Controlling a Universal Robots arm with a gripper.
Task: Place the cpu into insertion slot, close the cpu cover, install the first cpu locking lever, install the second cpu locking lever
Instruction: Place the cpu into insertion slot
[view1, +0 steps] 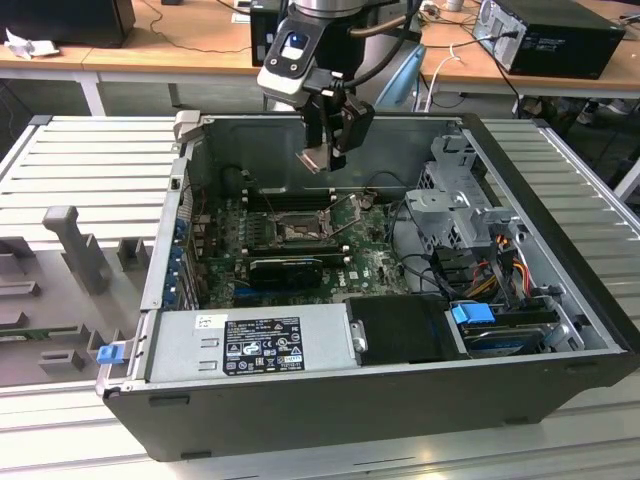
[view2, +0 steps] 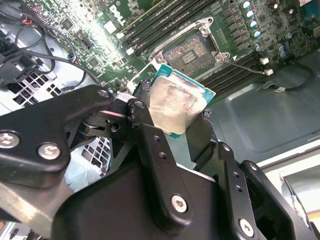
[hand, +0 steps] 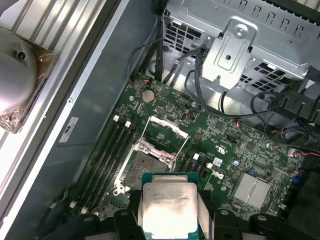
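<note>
Hanging over the open black computer case (view1: 560, 330), the arm's black two-fingered gripper (view1: 322, 158) is clamped on the cpu (view1: 317, 157), a small flat square chip with a pale silver-beige metal top and a green edge. In the second wrist view the chip (view2: 177, 102) sits pinched between the two dark fingers (view2: 145, 117), one on each of two opposite edges, its metal face turned toward the camera. In the first wrist view the chip (hand: 167, 207) is clear of the board, with nothing but the fingers touching it.

Below the gripper lies the green circuit board (view1: 375, 262). The insertion slot (hand: 145, 167), a small square socket with a dark rim and grey centre, lies bare beneath and slightly ahead of the held chip. The cpu cover (hand: 157, 150), a thin dull silver frame plate with a square window, stands swung up at the socket's far edge, away from the gripper. Long black memory slots (hand: 107, 150) run alongside the socket.
</note>
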